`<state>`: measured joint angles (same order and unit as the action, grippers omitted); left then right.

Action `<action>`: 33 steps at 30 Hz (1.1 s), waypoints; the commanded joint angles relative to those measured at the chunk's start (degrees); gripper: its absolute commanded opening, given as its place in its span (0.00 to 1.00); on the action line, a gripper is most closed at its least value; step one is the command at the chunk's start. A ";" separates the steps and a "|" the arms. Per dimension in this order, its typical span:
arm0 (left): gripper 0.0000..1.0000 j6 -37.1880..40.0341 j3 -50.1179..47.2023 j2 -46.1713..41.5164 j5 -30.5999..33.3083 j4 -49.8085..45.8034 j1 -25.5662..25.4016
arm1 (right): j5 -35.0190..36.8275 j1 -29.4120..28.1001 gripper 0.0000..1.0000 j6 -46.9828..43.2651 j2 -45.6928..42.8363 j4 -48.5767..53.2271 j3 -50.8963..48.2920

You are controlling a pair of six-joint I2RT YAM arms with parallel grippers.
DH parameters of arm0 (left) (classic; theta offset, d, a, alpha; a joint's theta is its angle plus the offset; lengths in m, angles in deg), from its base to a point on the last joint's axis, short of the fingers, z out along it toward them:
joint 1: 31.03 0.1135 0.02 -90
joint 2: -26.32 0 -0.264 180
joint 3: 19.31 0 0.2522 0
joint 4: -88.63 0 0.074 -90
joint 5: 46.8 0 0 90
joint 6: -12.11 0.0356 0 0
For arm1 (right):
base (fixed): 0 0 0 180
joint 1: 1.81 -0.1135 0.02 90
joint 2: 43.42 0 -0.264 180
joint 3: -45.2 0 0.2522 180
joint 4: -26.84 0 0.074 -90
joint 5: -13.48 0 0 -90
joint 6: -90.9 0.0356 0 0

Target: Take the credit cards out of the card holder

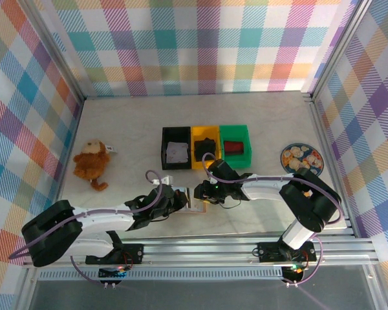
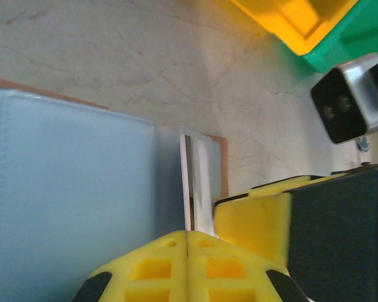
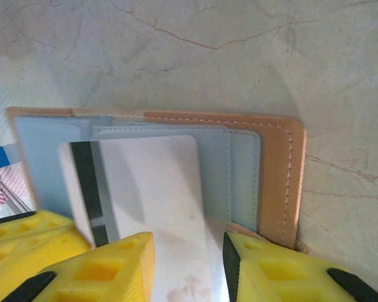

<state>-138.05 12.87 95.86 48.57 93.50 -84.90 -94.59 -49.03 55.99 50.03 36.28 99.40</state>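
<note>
the holder [image 3: 277, 176] lies open and flat on the bench [image 3: 239, 50], close to the front edge, between the two arms and well short of the bins [image 1: 207, 147]. a white card [image 3: 157, 189] with a dark stripe stands partway out of its pale blue pocket

the left gripper [image 2: 188, 244] is pinched shut. from its own wrist view the card's thin edge runs straight into the seam between its fingers, so i'd say it has the card by the free end. the right gripper [image 3: 188, 245] is partway open, tips down at the holder's near side with the card showing in the gap. it looks set to pin the holder, though i can't tell whether it actually presses

the card should be light, stiff and slick, so a pinch right at the rim could slide off. i'd want a bite well onto the flat face and a pull in line with the pocket. the holder is soft, light leather and would likely drag along with the card unless it is held down on the tan border, clear of the pocket mouth
</note>
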 commanded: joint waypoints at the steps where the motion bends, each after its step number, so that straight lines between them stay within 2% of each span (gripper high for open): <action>1: 0.00 1.65 -0.57 -2.20 1.99 -3.24 -0.55 | 0.71 -0.24 0.37 0.90 1.99 2.87 -1.25; 8: 0.00 2.91 -1.53 -8.45 2.68 -9.30 -0.54 | 1.54 -0.23 0.37 0.36 1.43 4.34 -0.81; 15: 0.00 3.09 -1.28 -20.00 5.10 -18.30 -0.37 | 0.59 -0.22 0.38 -3.31 -1.61 6.24 0.66; 22: 0.00 -0.41 -1.48 -31.12 9.99 -25.63 -0.41 | -0.59 -0.15 0.47 -9.94 -10.17 9.63 2.94; 27: 0.00 -0.86 -1.21 -34.98 10.43 -26.00 -0.36 | -8.09 -0.24 0.49 -7.88 -12.57 -0.06 1.05; 31: 0.00 -0.17 -1.41 -36.55 8.24 -24.72 -0.45 | -9.08 -0.41 0.49 -8.25 -13.67 -5.00 0.23; 33: 0.00 0.38 0.27 -36.64 8.00 -28.21 -0.45 | -8.20 -0.42 0.49 -9.09 -14.32 -5.06 0.60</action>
<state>-138.34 11.64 60.06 57.20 68.67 -84.90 -101.10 -49.10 48.51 37.61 35.43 100.30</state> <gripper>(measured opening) 0.045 0.493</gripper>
